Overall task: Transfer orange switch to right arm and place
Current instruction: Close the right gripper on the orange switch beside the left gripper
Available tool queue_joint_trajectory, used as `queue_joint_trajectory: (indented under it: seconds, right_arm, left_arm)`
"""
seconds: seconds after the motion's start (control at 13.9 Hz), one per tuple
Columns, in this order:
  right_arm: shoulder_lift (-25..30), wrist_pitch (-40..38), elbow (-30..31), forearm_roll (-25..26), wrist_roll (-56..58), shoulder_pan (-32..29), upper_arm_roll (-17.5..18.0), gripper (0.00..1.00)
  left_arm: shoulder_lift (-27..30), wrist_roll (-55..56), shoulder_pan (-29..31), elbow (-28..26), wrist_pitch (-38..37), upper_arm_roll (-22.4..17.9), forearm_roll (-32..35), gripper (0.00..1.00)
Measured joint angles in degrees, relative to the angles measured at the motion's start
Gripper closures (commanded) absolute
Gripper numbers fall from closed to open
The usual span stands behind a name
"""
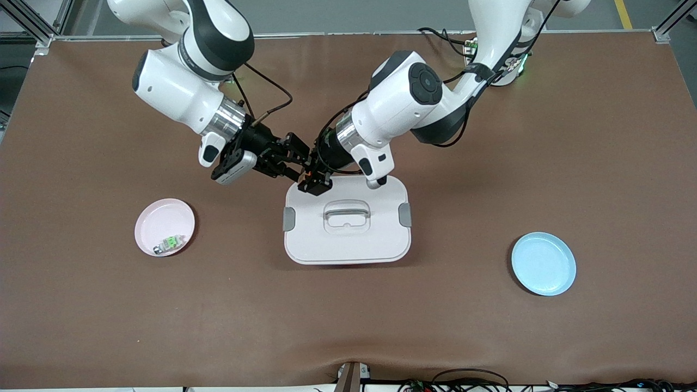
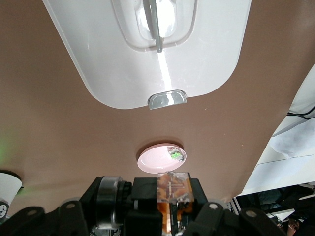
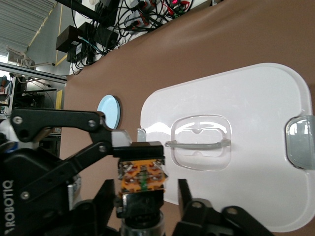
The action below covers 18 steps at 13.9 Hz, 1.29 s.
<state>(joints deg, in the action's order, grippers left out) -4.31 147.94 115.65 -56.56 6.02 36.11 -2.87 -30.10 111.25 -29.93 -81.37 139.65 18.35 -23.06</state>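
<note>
The orange switch (image 1: 306,173) is a small clear block with orange parts inside, held in the air over the corner of the white lid (image 1: 348,242) nearest the robots. My left gripper (image 1: 312,178) is shut on it. In the left wrist view the switch (image 2: 172,189) lies across the left gripper (image 2: 158,199). My right gripper (image 1: 293,159) is open, with one finger on each side of the switch and not touching it. In the right wrist view the switch (image 3: 142,181) sits between the spread fingers of the right gripper (image 3: 140,199), with the left gripper's fingers (image 3: 140,147) clamped on it.
A pink plate (image 1: 163,218) toward the right arm's end holds a small green-and-silver part (image 1: 170,243). A blue plate (image 1: 543,263) lies toward the left arm's end. The white lid has a clear handle (image 1: 347,211) and grey side clips. Cables run along the table's near edge.
</note>
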Motion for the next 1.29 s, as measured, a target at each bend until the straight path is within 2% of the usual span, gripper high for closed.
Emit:
queue_joint_trajectory:
  seconds: [0.14,0.29,0.43,0.5,0.65,1.29]
  right_arm:
    - [-0.2,2.0,0.1,-0.6,-0.3,0.6,0.0,0.80]
    - [-0.3,2.6,0.0,-0.7,-0.3,0.8,0.0,1.00]
    - [-0.4,2.7,0.0,-0.8,-0.4,0.9,0.0,1.00]
    - [-0.4,2.7,0.0,-0.8,-0.5,0.9,0.0,1.00]
    - [-0.5,2.7,0.0,-0.8,-0.7,0.9,0.0,1.00]
    - [-1.8,2.6,-0.3,-0.7,3.6,1.3,-0.3,1.00]
  left_arm:
    - [0.0,0.0,0.0,0.0,0.5,-0.2,0.1,0.74]
    - [-0.1,0.0,0.0,0.0,0.5,-0.3,0.1,0.70]
    - [-0.1,0.0,0.0,0.0,0.5,-0.3,0.7,0.63]
    - [-0.1,0.0,0.0,0.0,0.5,-0.3,1.1,0.53]
    - [-0.1,0.0,-0.1,0.0,0.5,-0.3,1.5,0.00]
    - [0.0,0.0,-0.3,1.5,0.4,-0.2,2.9,0.00]
